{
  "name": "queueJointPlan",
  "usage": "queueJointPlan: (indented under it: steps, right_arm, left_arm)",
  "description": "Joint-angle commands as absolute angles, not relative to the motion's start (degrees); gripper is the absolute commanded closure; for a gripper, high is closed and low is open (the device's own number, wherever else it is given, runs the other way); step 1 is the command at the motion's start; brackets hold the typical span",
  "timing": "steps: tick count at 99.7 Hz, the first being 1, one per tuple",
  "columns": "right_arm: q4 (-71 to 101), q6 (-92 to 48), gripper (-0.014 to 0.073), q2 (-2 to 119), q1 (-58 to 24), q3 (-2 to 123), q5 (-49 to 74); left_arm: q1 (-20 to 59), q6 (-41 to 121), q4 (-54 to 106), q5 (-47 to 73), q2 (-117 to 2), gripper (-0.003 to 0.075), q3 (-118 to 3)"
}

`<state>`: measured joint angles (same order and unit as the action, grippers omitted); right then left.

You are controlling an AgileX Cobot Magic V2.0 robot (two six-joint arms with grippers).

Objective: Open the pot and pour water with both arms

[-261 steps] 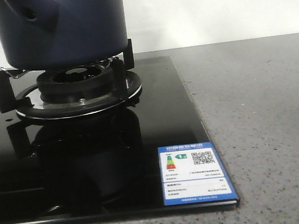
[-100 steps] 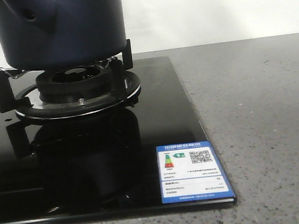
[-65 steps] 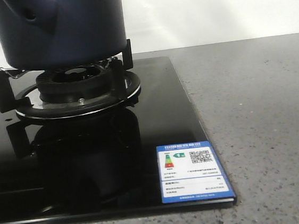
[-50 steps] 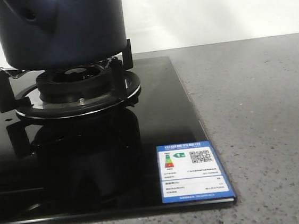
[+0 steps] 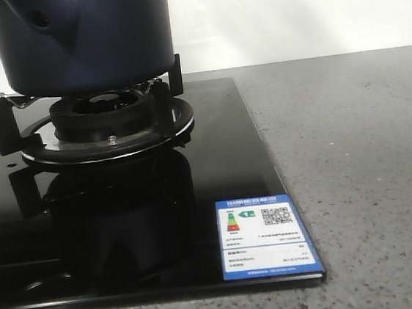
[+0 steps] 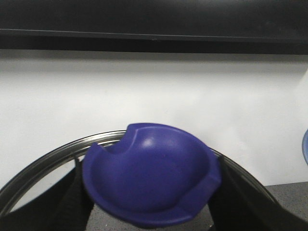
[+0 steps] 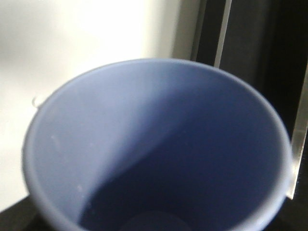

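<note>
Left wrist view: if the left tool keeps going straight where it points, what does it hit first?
Probably the white wall behind the blue lid knob it seems to hold. Nothing else shows in that line, though depth is unclear.

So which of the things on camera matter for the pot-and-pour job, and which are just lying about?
Part of the job:
- pot, on the burner
- lid knob with its metal-rimmed lid, at the left gripper
- light blue cup, close under the right wrist camera

Just there:
- black hob
- energy label
- grey countertop
</note>
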<state>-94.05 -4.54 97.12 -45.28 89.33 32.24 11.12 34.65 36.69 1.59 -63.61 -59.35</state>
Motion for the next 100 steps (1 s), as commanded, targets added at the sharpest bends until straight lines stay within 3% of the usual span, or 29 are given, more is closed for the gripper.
queueJointPlan:
  steps: [1, 24, 51, 60, 76, 100]
  right_arm:
    - [-95.6, -4.6, 0.0316, 94.3, -45.5, 91.7, 33.5]
    - [-88.2, -3.3, 0.0316, 93.9, -45.5, 91.7, 37.4]
    - [-84.8, 24.4, 0.0316, 88.4, -43.8, 91.7, 38.2]
    - [-78.0, 33.0, 0.0316, 85.0, -40.7, 91.7, 38.1]
    - [-64.3, 35.7, 0.0316, 78.6, -32.6, 89.7, 36.5]
    - [-62.6, 48.8, 0.0316, 66.5, -20.4, 73.6, 22.3]
  left_arm:
    - [11.0, 34.4, 36.8, -3.5, -61.8, 0.0362, -61.5]
    - [11.0, 34.4, 36.8, -3.5, -61.8, 0.0362, -61.5]
    - [11.0, 34.4, 37.1, -3.5, -61.8, 0.0362, -61.5]
    - [11.0, 34.4, 37.2, -3.5, -61.7, 0.0362, -61.5]
    - [11.0, 34.4, 37.2, -3.5, -61.4, 0.0362, -61.5]
    - [11.0, 34.4, 37.2, -3.6, -61.2, 0.0362, -61.5]
